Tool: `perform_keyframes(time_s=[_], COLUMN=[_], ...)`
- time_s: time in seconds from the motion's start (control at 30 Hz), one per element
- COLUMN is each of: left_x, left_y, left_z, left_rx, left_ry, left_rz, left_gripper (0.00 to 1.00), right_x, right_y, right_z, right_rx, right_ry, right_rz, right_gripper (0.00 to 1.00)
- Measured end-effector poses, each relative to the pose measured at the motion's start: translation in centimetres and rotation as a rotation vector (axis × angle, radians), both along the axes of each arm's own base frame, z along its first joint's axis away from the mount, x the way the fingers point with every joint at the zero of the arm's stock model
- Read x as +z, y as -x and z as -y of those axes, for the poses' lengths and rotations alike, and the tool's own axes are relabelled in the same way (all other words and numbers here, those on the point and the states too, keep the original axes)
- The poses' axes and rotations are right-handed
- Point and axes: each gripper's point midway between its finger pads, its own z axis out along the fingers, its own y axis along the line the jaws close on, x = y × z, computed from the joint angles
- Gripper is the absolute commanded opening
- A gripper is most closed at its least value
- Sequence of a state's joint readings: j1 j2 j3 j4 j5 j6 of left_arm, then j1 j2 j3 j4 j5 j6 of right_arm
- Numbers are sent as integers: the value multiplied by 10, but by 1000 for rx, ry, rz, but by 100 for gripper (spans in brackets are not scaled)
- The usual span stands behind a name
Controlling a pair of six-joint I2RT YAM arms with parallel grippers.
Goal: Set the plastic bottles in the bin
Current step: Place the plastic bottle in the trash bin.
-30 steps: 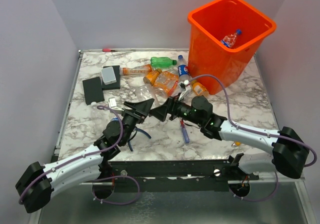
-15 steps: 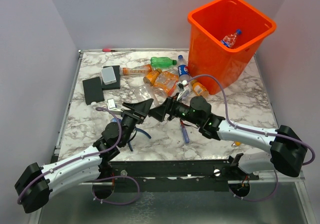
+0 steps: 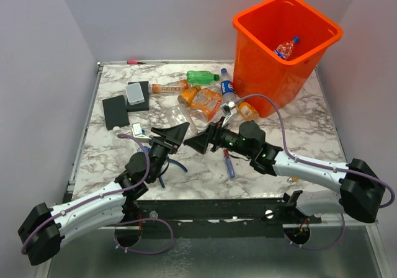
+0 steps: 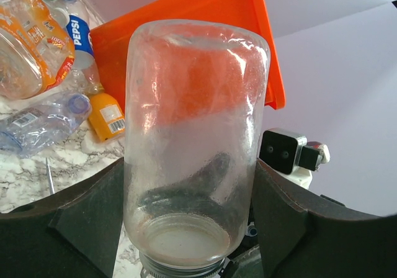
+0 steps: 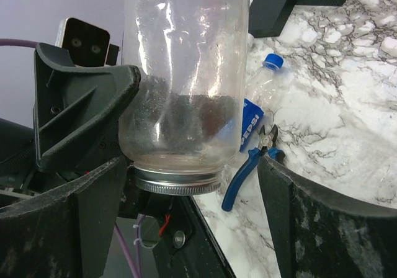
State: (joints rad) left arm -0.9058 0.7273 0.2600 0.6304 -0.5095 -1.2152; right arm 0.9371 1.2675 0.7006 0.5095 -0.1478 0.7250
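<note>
Small clear, orange and green plastic bottles (image 3: 208,102) clustered at marble bench (image 3: 298,129) far-middle, beside tall orange plastic bin (image 3: 260,73) at far-right corner; one inside | left gripper (image 4: 186,197) clamps clear glass jar (image 4: 195,135) | right gripper (image 5: 192,166) spread wide, straddling jar

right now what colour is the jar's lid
Silver; the jar lid shows best in the right wrist view.

A wide clear bottle (image 4: 192,141) with a silver screw cap sits clamped between the fingers of my left pincer (image 3: 180,131), cap toward my palm. Just beyond that pincer a green bottle (image 3: 201,77), crushed orange bottles (image 3: 205,101) and a Pepsi bottle (image 3: 227,89) lie close together. Farther off to its right the tall orange bin (image 3: 263,73) stands upright, with one clear blue-capped bottle (image 3: 286,47) inside.
</note>
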Motion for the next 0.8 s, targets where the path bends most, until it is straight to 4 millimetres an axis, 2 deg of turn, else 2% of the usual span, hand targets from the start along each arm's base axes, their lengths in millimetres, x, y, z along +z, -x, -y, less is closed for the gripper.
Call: perform_keyframes(time_s=[0.23,0.37,0.5,0.57,0.73,0.8], left_x=[-1,-2,-2,-2,-2,-2], left_y=[0,0,1,2,1,0], left_z=[0,0,2,2,1,0], left_rx=[-1,-1,-9,-9,-3,5], left_ry=[-1,-2,-2,-2,-5,-5], left_rz=[-2,-2,-2,-2,-3,-2], left_gripper=[36,36,36,36,36,42], right_x=[-7,-7,-10,-10,-9,-9], right_y=[1,0,-1,-1,1,1], right_z=[0,-4,-7,-9,-12,-13], right_rx=[7,15,26,30,45,48], right_ry=[29,34,42,44,41,39], right_rz=[-6,-6,-11,-13,-17,-21], right_gripper=[73,77,77,72,43,36])
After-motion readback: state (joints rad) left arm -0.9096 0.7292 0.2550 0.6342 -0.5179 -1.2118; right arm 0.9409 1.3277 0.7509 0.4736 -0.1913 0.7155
